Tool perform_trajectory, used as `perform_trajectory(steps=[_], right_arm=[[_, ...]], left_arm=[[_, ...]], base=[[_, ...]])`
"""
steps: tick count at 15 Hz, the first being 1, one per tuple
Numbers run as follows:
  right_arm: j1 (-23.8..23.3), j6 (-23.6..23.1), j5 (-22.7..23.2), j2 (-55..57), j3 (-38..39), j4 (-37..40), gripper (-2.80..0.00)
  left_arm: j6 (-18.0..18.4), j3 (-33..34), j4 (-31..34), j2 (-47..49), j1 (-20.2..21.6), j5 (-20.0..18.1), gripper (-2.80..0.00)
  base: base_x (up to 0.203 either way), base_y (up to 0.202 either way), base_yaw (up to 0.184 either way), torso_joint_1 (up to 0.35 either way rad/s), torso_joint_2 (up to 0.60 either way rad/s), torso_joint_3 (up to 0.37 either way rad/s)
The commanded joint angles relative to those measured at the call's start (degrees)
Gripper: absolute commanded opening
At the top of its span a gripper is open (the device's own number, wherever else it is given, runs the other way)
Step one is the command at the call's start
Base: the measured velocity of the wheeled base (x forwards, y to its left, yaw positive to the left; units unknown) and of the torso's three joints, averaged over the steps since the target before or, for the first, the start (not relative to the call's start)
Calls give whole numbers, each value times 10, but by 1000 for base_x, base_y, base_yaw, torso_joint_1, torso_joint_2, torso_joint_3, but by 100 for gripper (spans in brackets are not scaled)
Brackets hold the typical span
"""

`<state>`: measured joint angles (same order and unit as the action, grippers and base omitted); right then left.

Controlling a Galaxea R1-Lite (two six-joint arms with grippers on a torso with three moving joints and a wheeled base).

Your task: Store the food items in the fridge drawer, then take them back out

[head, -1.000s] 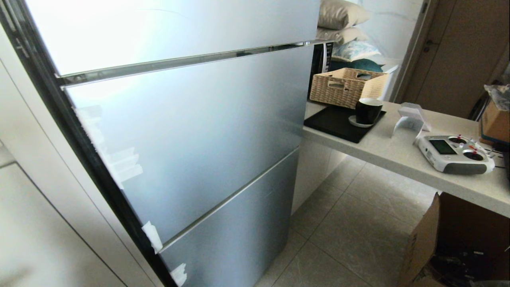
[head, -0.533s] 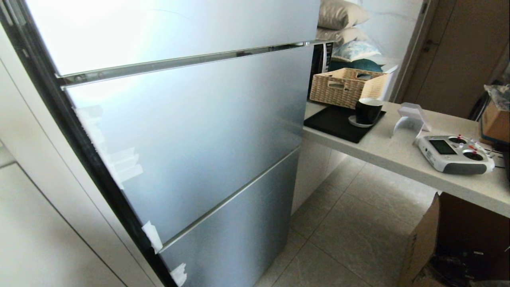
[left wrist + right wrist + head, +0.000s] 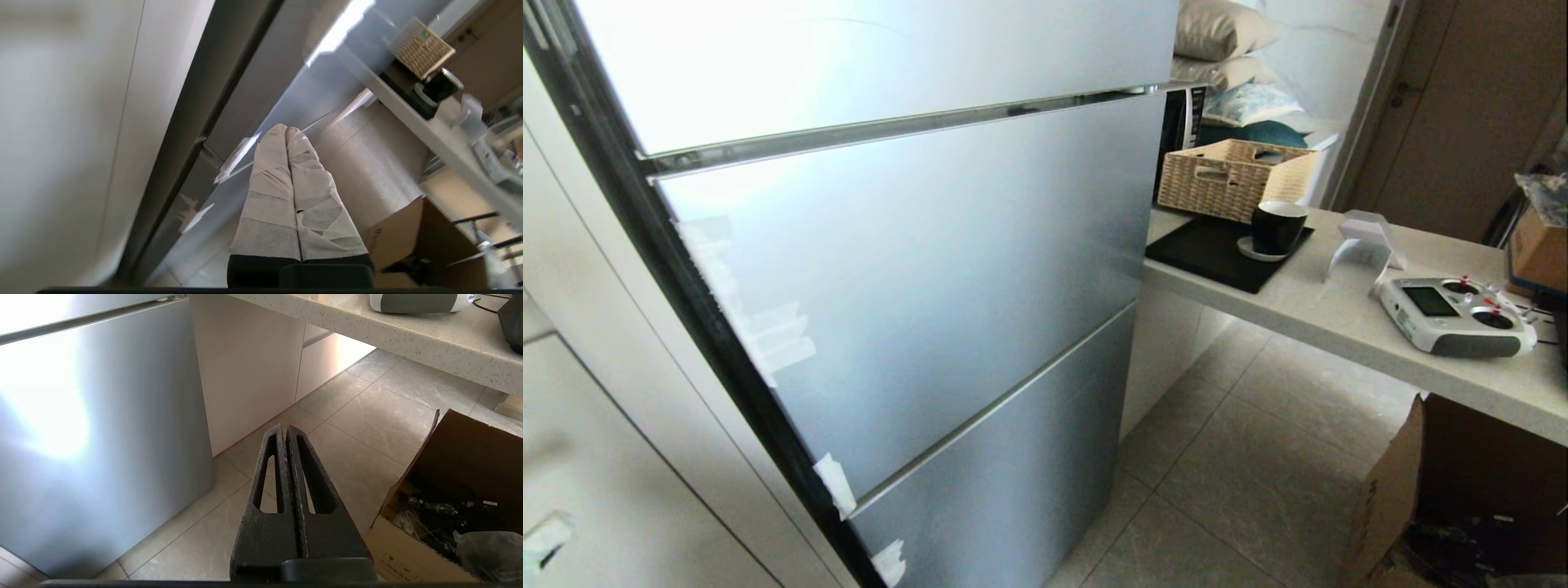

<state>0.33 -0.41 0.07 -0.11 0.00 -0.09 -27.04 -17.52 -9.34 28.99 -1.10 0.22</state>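
Observation:
The silver fridge (image 3: pixel 915 269) stands with all its doors closed, white tape scraps (image 3: pixel 780 343) stuck along their left edge. The food items and the fridge drawer are out of view. My left gripper (image 3: pixel 286 130) has tape-wrapped fingers pressed together with nothing between them; it hangs beside the fridge's left edge, pointing along the door. In the head view only its pale tip (image 3: pixel 546 537) shows, at the lower left in front of the white panel. My right gripper (image 3: pixel 284 428) is shut and empty, held low over the tiled floor to the right of the fridge.
A stone counter (image 3: pixel 1339 318) juts out on the right with a wicker basket (image 3: pixel 1229 175), a black mug (image 3: pixel 1276 227) on a dark tray and a white remote controller (image 3: pixel 1454 314). An open cardboard box (image 3: pixel 449 506) sits on the floor beneath it.
The tip of my left gripper has risen into the lower left of the head view, with a faint shadow on the white panel. The fridge and the right arm are unchanged.

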Motion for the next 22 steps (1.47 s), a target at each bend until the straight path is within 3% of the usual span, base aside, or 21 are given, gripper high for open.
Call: perform_trajectory(steps=[1, 4, 8, 11, 14, 18, 22], right_arm=[[0, 0, 0, 1, 0, 0, -280], [0, 0, 0, 1, 0, 0, -280], [0, 0, 0, 1, 0, 0, -280], [0, 0, 0, 1, 0, 0, -280], [0, 0, 0, 1, 0, 0, -280], [0, 0, 0, 1, 0, 0, -280], [0, 0, 0, 1, 0, 0, -280]], left_arm=[[-14, 1, -32, 68, 2, 6, -280], [-25, 1, -111, 136, 2, 31, -280], [-46, -14, -248, 241, 2, 36, -280], [-85, -58, -263, 279, 2, 36, -280], [-87, -82, -280, 318, -2, 36, -280], [-85, -91, -357, 378, -8, 34, -280], [-82, -107, -362, 393, -37, 32, -280]], base=[[0, 0, 0, 0, 0, 0], [0, 0, 0, 0, 0, 0], [0, 0, 0, 0, 0, 0], [0, 0, 0, 0, 0, 0], [0, 0, 0, 0, 0, 0], [0, 0, 0, 0, 0, 0], [0, 0, 0, 0, 0, 0]])
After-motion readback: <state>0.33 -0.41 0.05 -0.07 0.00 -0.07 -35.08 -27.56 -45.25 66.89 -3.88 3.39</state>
